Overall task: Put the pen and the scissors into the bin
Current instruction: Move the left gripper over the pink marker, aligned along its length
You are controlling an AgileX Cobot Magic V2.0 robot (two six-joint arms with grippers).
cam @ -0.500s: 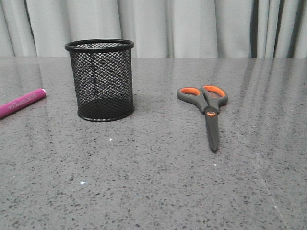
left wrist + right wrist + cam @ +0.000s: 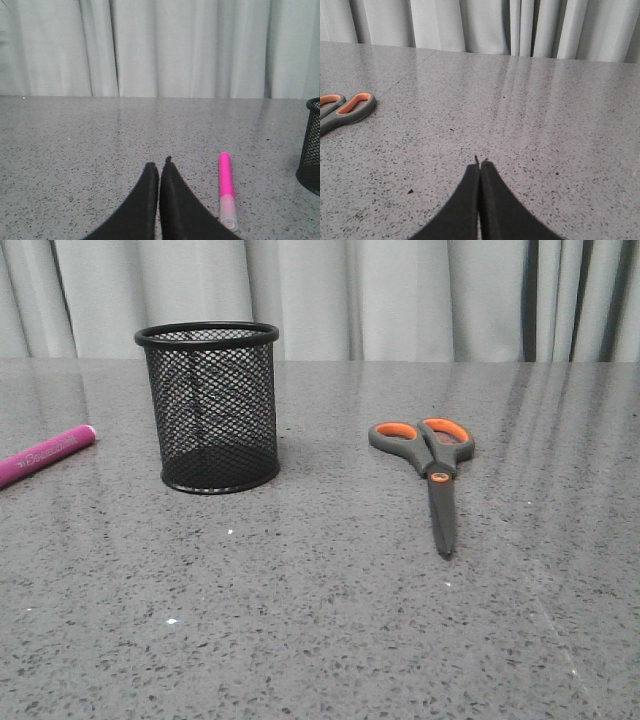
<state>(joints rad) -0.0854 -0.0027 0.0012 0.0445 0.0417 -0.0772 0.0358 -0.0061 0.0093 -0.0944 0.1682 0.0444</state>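
The black wire-mesh bin stands upright on the grey speckled table, left of centre; its edge shows in the left wrist view. The magenta-pink pen lies flat at the far left; in the left wrist view the pen lies just beside my shut, empty left gripper. The dark grey scissors lie closed to the right of the bin, orange-lined handles away from me; their handles show in the right wrist view, well apart from my shut, empty right gripper. Neither gripper shows in the front view.
A pale grey curtain hangs along the table's far edge. The table top is grey speckled stone.
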